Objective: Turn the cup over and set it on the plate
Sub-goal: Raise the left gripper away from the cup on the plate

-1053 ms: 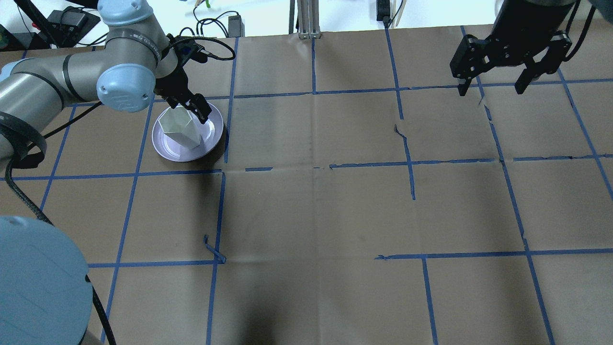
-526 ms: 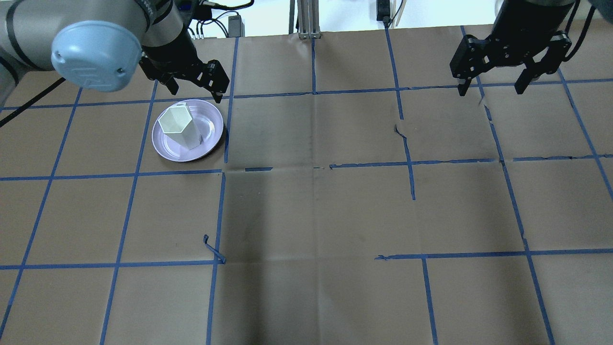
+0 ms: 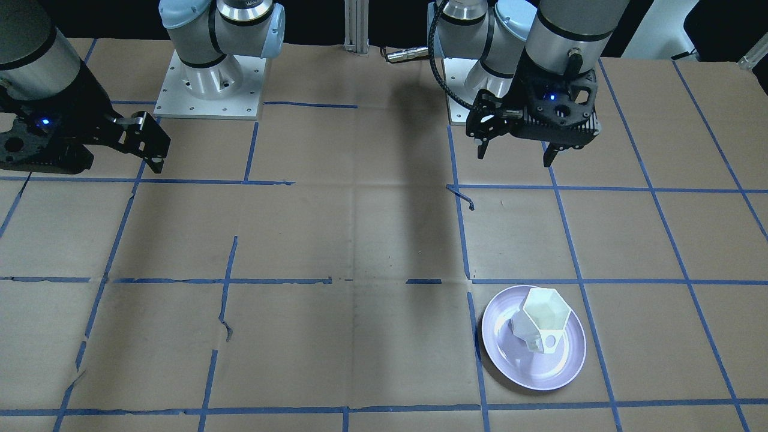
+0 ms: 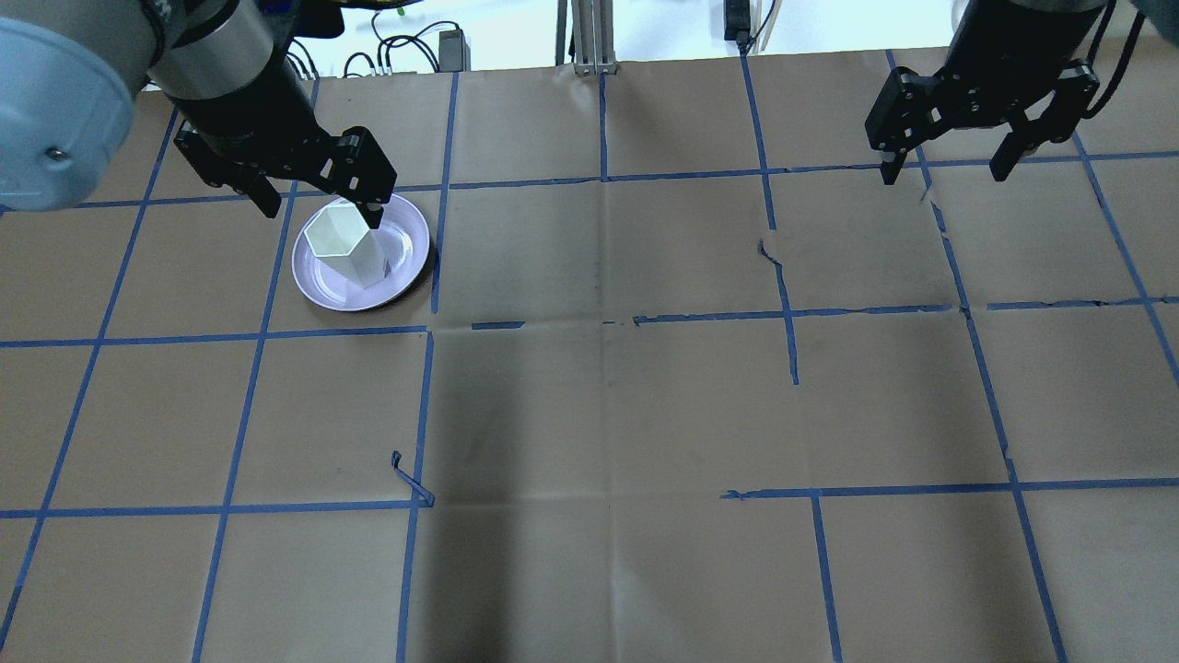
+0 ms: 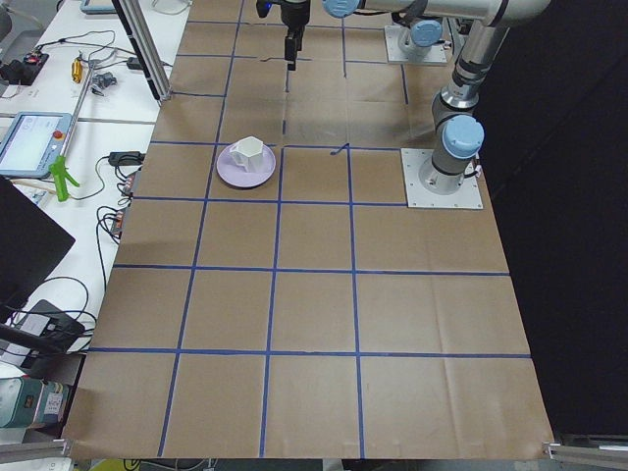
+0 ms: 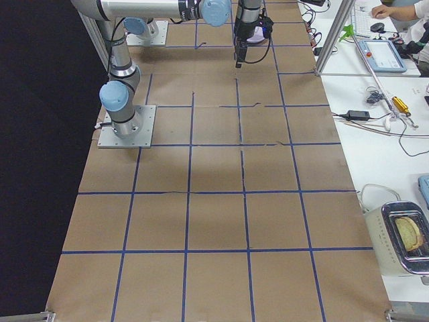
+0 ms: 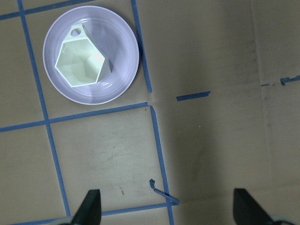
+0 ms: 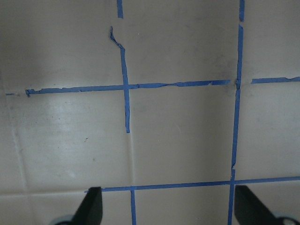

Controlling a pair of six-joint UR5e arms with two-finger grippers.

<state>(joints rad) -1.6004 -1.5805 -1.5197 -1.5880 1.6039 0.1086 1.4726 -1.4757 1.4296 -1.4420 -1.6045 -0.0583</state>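
Observation:
The white faceted cup (image 4: pixel 343 247) stands upright with its mouth up on the lavender plate (image 4: pixel 410 249) at the table's far left. In the front-facing view the cup (image 3: pixel 543 317) shows its handle toward the camera on the plate (image 3: pixel 522 367). My left gripper (image 4: pixel 322 212) is open and empty, raised above the table on the robot's side of the plate. Its wrist view looks down on the cup (image 7: pixel 79 62) and the plate (image 7: pixel 119 77) at the upper left, beyond the wide-apart fingertips (image 7: pixel 90 208). My right gripper (image 4: pixel 941 173) is open and empty, raised at the far right.
Brown paper with a blue tape grid covers the table. A loose curl of tape (image 4: pixel 410 483) lies on the near left. An aluminium post (image 4: pixel 589 37) stands at the far edge. The arm bases (image 3: pixel 210 78) sit at the robot's side.
My left gripper has come off the cup, risen and swung back toward the robot, clear of the plate, open. The cup stays upright on the plate. The right arm has not moved.

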